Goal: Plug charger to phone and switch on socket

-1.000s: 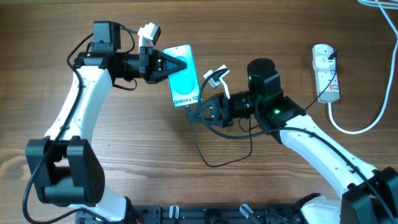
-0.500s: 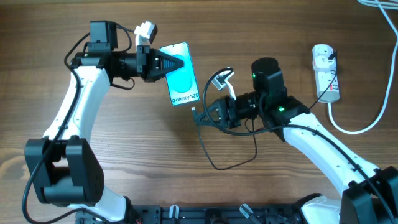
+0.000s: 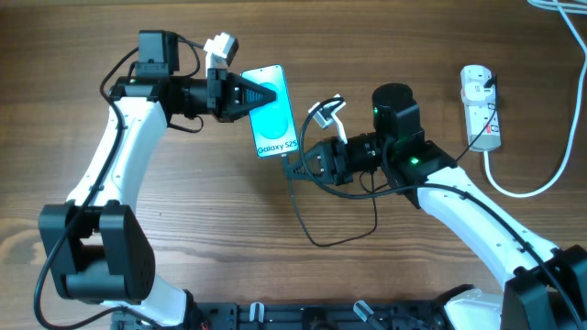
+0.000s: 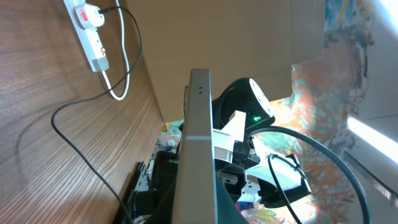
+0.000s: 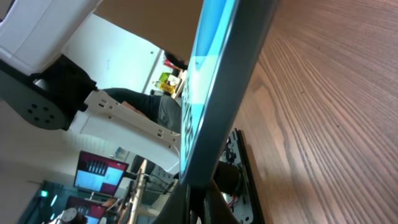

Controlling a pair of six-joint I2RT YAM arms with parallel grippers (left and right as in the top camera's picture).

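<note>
My left gripper [image 3: 257,95] is shut on the phone [image 3: 275,124] and holds it off the table, cyan screen up. In the left wrist view the phone [image 4: 198,137] shows edge-on between the fingers [image 4: 186,214]. My right gripper [image 3: 295,168] is shut on the connector tip of the black charger cable [image 3: 316,240], right at the phone's bottom edge. In the right wrist view the fingers [image 5: 199,205] sit just under the phone's edge [image 5: 224,81]; whether the tip is seated I cannot tell. The white socket strip [image 3: 479,105] lies at the far right, and it also shows in the left wrist view [image 4: 90,31].
The strip's thick white cord [image 3: 537,183] loops along the right edge of the wooden table [image 3: 183,238]. The black cable hangs in a loop below my right arm [image 3: 459,206] and runs on to the strip [image 4: 121,37].
The phone has stayed in about the same place. My right gripper, still holding the connector, has stayed close to the phone's bottom edge.
</note>
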